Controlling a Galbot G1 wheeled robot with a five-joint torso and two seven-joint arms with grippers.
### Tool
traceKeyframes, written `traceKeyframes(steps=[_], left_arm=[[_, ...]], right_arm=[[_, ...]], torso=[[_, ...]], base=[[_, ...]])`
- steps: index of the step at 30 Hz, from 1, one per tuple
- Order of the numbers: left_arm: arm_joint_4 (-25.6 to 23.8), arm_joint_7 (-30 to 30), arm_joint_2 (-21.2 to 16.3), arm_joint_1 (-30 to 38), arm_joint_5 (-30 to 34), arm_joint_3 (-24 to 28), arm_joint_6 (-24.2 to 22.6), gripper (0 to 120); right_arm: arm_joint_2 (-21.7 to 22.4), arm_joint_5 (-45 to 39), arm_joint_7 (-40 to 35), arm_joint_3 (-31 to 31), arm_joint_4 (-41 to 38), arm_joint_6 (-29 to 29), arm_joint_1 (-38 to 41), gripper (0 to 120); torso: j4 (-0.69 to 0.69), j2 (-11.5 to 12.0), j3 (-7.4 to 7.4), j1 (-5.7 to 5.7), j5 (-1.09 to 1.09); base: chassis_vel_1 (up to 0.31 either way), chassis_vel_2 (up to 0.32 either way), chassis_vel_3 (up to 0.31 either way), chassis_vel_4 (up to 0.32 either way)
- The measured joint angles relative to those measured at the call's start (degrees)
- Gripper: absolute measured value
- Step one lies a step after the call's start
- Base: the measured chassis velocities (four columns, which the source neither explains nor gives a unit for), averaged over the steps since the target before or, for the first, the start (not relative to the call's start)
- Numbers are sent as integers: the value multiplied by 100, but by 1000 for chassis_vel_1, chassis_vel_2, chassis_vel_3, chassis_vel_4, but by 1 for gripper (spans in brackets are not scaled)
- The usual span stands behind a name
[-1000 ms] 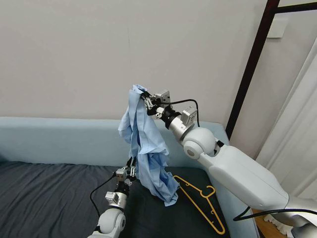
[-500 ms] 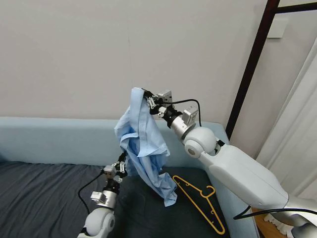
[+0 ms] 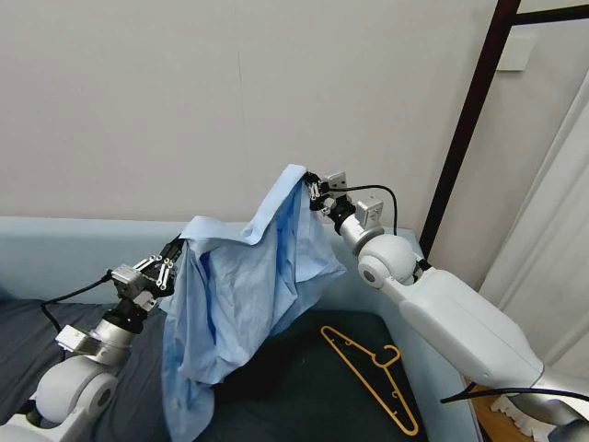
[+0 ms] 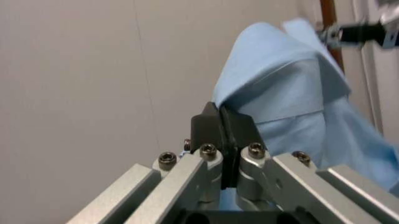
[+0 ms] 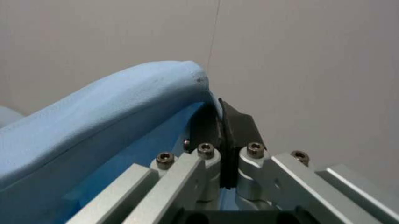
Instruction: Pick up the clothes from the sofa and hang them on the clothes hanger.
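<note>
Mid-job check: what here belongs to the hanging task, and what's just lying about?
Job: blue shirt, pinched by left gripper and right gripper; yellow hanger on the sofa.
Lying about: curtain, black pole, wall.

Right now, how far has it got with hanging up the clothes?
Done: the blue shirt is picked up from the sofa. In hand: left jaws and right jaws are each shut on an edge, holding it spread out. Left: the yellow hanger lies untouched on the sofa; the shirt is not on it.
</note>
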State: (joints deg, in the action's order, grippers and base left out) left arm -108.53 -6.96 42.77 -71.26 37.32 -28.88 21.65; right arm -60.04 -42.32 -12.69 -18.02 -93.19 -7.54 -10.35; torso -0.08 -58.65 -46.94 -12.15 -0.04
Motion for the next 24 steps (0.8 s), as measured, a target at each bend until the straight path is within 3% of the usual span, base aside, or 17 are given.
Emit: traceKeyframes(steps=[7, 15, 24], left_arm=[[-7, 589, -189, -365, -469, -12, -664, 0], [-502, 992, -616, 211, 6, -198, -959, 0], [-530, 1013, -715, 290, -36, -126, -1035, 0]], right_arm=[[196, -20, -383, 180, -100, -243, -376, 0], [303, -392, 280, 550, -687, 577, -959, 0], [564, -319, 171, 553, -1379, 351, -1525, 0]], torso=[[0, 1, -1, 0, 0], [0, 0, -1, 0, 2], [0, 0, 0, 0, 2]], base=[[0, 0, 0, 0], [0, 0, 0, 0], [0, 0, 0, 0]])
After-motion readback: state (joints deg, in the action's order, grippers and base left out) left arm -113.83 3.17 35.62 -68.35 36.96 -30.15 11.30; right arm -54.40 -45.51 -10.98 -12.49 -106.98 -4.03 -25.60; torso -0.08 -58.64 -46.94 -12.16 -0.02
